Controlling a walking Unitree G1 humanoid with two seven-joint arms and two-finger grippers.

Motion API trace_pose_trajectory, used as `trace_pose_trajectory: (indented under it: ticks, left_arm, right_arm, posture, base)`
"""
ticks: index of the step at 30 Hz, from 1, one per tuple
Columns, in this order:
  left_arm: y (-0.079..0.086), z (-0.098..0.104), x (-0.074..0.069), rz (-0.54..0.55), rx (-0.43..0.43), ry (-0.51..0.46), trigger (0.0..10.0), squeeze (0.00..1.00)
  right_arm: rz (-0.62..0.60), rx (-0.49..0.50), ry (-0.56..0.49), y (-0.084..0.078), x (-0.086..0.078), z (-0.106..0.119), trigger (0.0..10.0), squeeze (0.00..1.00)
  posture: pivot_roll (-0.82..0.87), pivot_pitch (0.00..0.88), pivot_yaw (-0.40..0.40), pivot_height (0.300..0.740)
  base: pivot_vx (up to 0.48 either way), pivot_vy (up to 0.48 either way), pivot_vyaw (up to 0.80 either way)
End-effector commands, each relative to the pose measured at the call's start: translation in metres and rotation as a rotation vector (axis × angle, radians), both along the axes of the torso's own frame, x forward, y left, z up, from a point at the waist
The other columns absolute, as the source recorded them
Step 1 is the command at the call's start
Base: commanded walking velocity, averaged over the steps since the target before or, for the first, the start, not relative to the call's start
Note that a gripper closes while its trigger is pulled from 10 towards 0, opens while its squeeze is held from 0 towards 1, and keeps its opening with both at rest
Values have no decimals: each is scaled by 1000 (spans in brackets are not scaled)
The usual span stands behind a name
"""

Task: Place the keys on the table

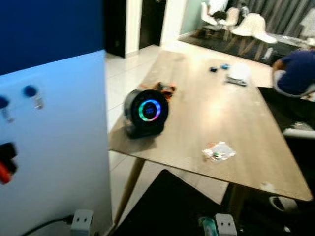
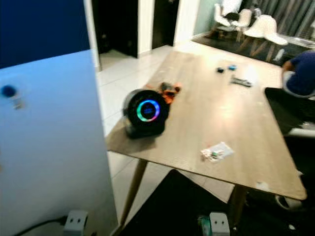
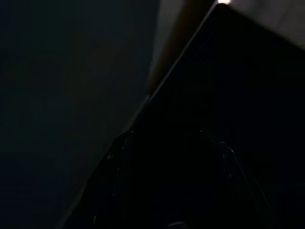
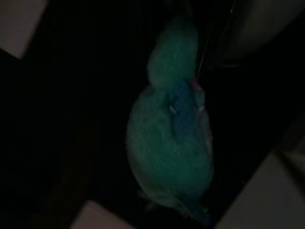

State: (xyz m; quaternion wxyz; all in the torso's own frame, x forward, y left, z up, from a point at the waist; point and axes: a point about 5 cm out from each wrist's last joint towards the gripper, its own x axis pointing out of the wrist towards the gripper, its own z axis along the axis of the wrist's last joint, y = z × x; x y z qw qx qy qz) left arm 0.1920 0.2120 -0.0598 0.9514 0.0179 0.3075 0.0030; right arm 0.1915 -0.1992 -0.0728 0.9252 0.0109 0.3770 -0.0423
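Note:
A teal fluffy keyring charm with a blue tag [image 4: 172, 143] hangs close before my right wrist camera; no metal keys can be made out in the dark. The same teal bit [image 1: 207, 227] shows low at the front beside my right arm [image 1: 225, 224], below the near edge of the long wooden table [image 1: 231, 113]. My right gripper [image 1: 211, 230] is shut on the keys. My left arm [image 1: 81, 219] hangs idle at the lower left, its wrist view very dark.
A black round speaker with a glowing ring [image 1: 146, 112] stands at the table's near left corner, an orange object [image 1: 166, 89] behind it. A small clear packet [image 1: 219, 151] lies near the front edge. A white panel [image 1: 54, 147] rises at left. A person [image 1: 295, 73] sits far right.

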Motion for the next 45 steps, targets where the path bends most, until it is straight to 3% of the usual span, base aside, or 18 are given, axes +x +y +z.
trace_pose_trajectory:
  ticks: [1,22,27,41,45]
  left_arm:
    - [-2,-5,-8,6,-12,26,10000,0]
    - [-3,-4,-6,47,-40,-1,10000,0]
    - [-5,-3,-4,36,-40,-12,10000,0]
    - [-8,-3,-5,46,-53,-21,10000,0]
    - [-6,-3,-5,79,-53,-20,10000,0]
  right_arm:
    - [5,6,24,3,-6,-4,10000,0]
    - [34,-2,14,6,-4,-3,10000,0]
    - [78,-12,8,10,-4,-3,10000,0]
    - [84,-16,6,9,-2,-2,10000,0]
    - [82,-19,7,8,-2,-2,10000,0]
  posture:
    - [99,59,-78,740]
    - [88,61,-79,740]
    - [90,63,-80,740]
    - [90,66,-86,740]
    - [91,68,-85,740]
  base:
    - [0,0,-800]
    - [0,0,-800]
    - [0,0,0]
    - [0,-449,0]
    - [0,0,0]
